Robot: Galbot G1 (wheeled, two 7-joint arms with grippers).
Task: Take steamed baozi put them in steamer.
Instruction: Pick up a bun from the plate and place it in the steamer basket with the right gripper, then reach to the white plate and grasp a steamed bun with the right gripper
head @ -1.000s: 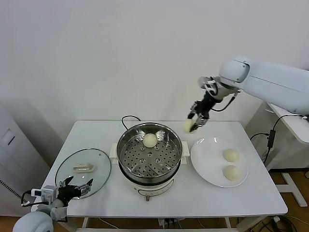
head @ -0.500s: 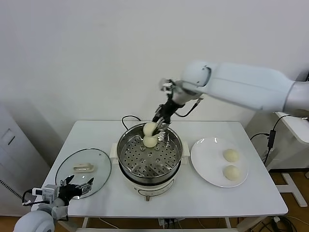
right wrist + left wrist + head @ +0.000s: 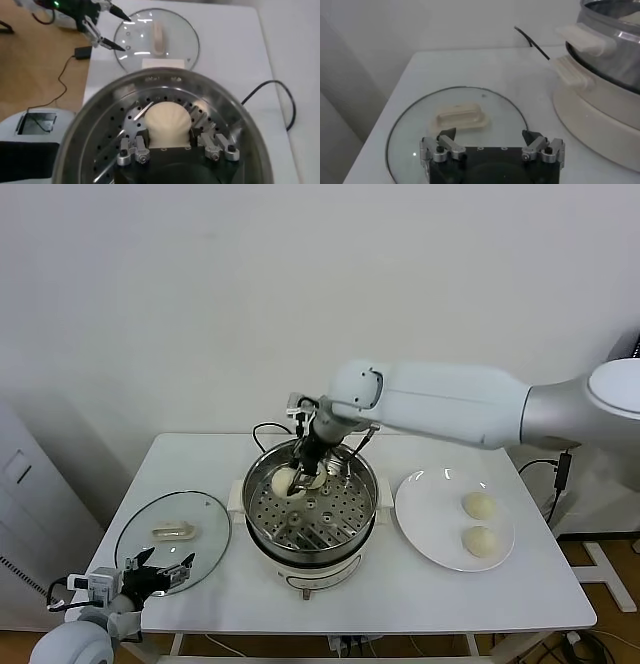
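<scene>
Right hand [image 3: 297,472] grips a baozi [image 3: 167,125] inside the steamer [image 3: 258,514]; left hand [image 3: 155,576] waits wide open over the desk [image 3: 520,589]

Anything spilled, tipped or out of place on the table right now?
Nothing stands out. The right gripper holds a baozi inside the steamer, two baozi sit on the plate, and the glass lid lies flat beside it.

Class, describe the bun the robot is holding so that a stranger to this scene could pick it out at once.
Start at the steel steamer in the middle of the white table. Over its perforated tray, at the far left, the right hand is shut on a cream-white bun. Unlike the bun behind it and the two on the plate, only this one sits between fingers.
</scene>
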